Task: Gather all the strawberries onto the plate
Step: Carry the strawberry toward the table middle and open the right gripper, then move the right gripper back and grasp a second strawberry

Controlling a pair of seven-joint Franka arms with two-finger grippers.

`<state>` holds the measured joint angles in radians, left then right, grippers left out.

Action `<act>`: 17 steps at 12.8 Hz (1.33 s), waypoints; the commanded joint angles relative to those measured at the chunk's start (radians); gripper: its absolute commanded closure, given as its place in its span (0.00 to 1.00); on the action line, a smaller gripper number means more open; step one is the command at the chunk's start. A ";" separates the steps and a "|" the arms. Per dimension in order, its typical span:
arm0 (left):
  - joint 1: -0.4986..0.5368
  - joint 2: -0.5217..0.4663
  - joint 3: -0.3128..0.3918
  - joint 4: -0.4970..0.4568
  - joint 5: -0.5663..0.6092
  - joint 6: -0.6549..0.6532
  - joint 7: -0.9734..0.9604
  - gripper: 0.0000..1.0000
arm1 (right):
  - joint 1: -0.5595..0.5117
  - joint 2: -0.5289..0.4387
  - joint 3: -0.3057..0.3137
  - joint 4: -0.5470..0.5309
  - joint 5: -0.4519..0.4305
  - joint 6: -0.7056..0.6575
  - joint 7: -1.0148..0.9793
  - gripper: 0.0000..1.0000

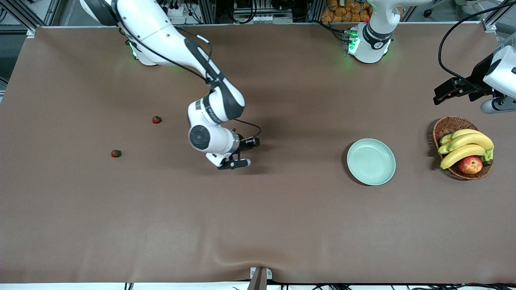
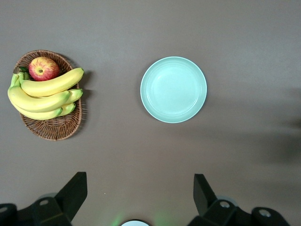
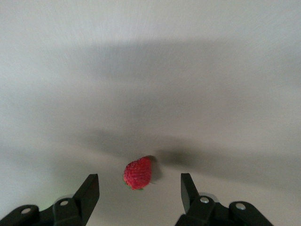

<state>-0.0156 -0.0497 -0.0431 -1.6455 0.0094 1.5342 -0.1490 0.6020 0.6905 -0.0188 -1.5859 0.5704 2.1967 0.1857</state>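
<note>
Two strawberries [image 1: 157, 119] [image 1: 116, 153] lie on the brown table toward the right arm's end. A third strawberry [image 3: 138, 173] shows only in the right wrist view, on the cloth between the open fingers of my right gripper [image 3: 139, 178] and touching neither finger. That right gripper [image 1: 241, 154] hangs low over the table's middle, between those two berries and the plate. The mint-green plate [image 1: 371, 161] [image 2: 173, 89] holds nothing. My left gripper [image 1: 443, 93] [image 2: 140, 178] waits open, high beside the basket, with nothing in it.
A wicker basket [image 1: 447, 125] [image 2: 51, 127] with bananas [image 1: 467, 147] and an apple [image 1: 470, 164] stands at the left arm's end, beside the plate. Bare brown cloth runs from the plate to the right gripper.
</note>
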 commanded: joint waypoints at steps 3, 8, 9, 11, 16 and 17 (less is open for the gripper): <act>-0.006 -0.007 -0.001 -0.017 0.018 0.012 0.012 0.00 | -0.273 -0.207 -0.026 -0.032 -0.164 -0.299 -0.023 0.04; -0.007 -0.004 -0.009 -0.025 0.018 0.015 0.012 0.00 | -0.450 -0.284 -0.027 -0.048 -0.454 -0.491 -0.153 0.00; -0.007 -0.006 -0.011 -0.027 0.018 0.017 0.012 0.00 | -0.488 -0.281 -0.027 -0.089 -0.454 -0.496 -0.182 0.00; -0.007 -0.006 -0.012 -0.028 0.018 0.018 0.012 0.00 | -0.513 -0.276 -0.027 -0.167 -0.454 -0.497 -0.219 0.00; -0.007 -0.007 -0.012 -0.033 0.018 0.020 0.012 0.00 | -0.510 -0.250 -0.027 -0.328 -0.455 -0.457 -0.219 0.00; -0.007 -0.007 -0.012 -0.034 0.018 0.020 0.012 0.00 | -0.507 -0.246 -0.027 -0.353 -0.458 -0.447 -0.219 0.00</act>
<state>-0.0207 -0.0487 -0.0531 -1.6667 0.0094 1.5400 -0.1490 0.0971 0.4533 -0.0547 -1.8785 0.1339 1.7212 -0.0305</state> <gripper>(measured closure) 0.000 0.000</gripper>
